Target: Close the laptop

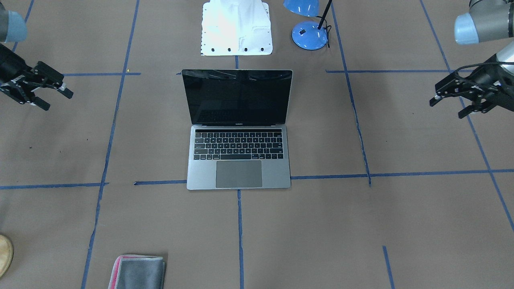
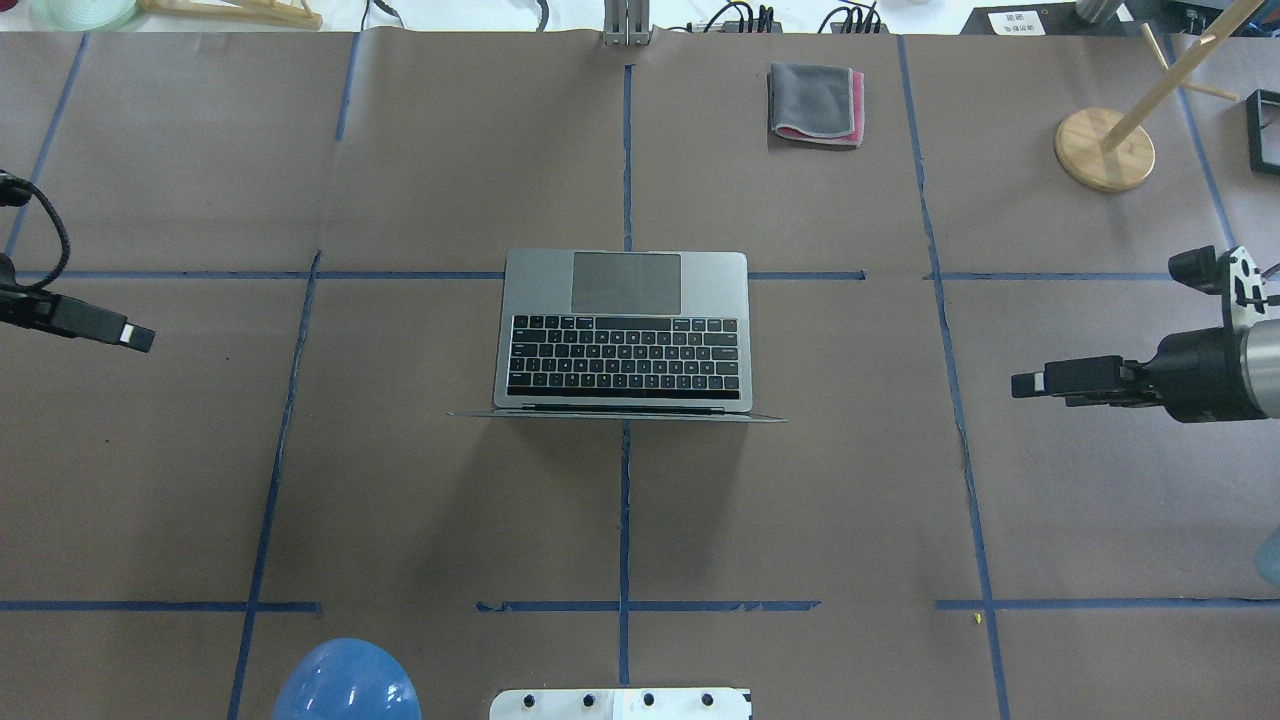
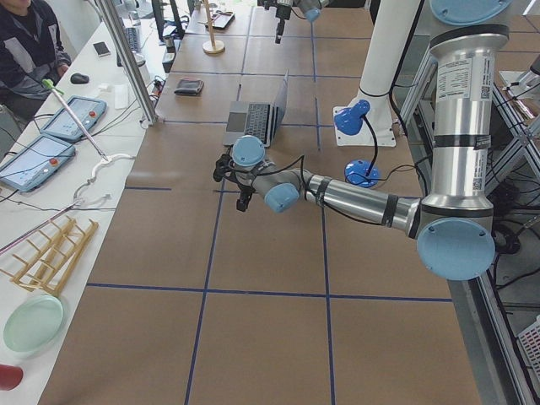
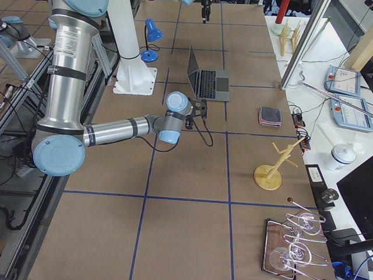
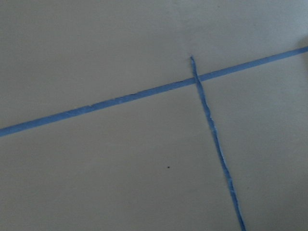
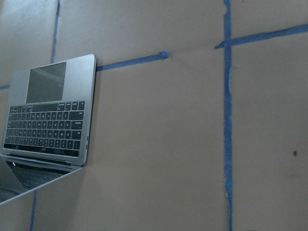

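Note:
The laptop (image 1: 239, 152) stands open in the middle of the table, its black screen upright and dark, its keyboard and trackpad bare. It also shows in the overhead view (image 2: 625, 330) and at the left edge of the right wrist view (image 6: 48, 120). My left gripper (image 1: 447, 109) hovers open and empty far off to the laptop's side, at the overhead view's left edge (image 2: 140, 337). My right gripper (image 1: 58, 100) hovers open and empty far off on the other side (image 2: 1022, 384). Neither touches the laptop. The left wrist view shows only taped table.
A blue desk lamp (image 1: 309, 34) and the white robot base (image 1: 237, 28) stand behind the laptop's screen. A folded grey-and-pink cloth (image 2: 815, 103) lies at the far edge. A wooden stand (image 2: 1105, 150) is at the far right. Blue tape lines cross the brown table.

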You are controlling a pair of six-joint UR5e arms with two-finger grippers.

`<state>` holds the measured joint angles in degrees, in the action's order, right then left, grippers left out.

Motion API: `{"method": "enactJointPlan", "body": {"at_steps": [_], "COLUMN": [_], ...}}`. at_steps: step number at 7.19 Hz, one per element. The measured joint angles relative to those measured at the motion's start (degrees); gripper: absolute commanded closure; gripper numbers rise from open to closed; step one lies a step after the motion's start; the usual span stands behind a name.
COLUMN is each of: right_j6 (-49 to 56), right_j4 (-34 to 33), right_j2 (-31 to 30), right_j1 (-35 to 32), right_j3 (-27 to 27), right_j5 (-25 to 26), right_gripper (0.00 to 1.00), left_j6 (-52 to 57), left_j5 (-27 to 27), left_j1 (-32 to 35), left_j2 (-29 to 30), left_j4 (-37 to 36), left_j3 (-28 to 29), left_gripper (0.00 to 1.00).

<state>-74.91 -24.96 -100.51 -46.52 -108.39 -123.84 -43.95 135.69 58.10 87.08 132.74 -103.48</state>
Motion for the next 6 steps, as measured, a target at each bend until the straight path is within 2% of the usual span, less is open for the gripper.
{"method": "enactJointPlan", "body": {"at_steps": [2,4,6], "right_j6": [-5.1,-8.1,-10.2], "right_j4": [0.2,0.2,0.2], "right_j2": [-0.1,-0.2,-0.2], "right_j1": [9.4,19.3,28.8], "right_j3": [-3.4,-5.2,-7.0], "right_j5": [9.6,19.6,31.0], "right_gripper": [0.01,0.01,0.04], "left_j6": [-9.9,-14.6,-19.8], "left_j5": [-6.6,-11.3,-19.3], "left_j1": [-9.2,-17.0,-25.4], "left_j2": [0.0,0.1,0.5], "left_j4": [6.7,7.9,8.1], "left_j3": [-1.9,-5.3,-7.7], "left_gripper": [0.00,0.00,0.00]}}
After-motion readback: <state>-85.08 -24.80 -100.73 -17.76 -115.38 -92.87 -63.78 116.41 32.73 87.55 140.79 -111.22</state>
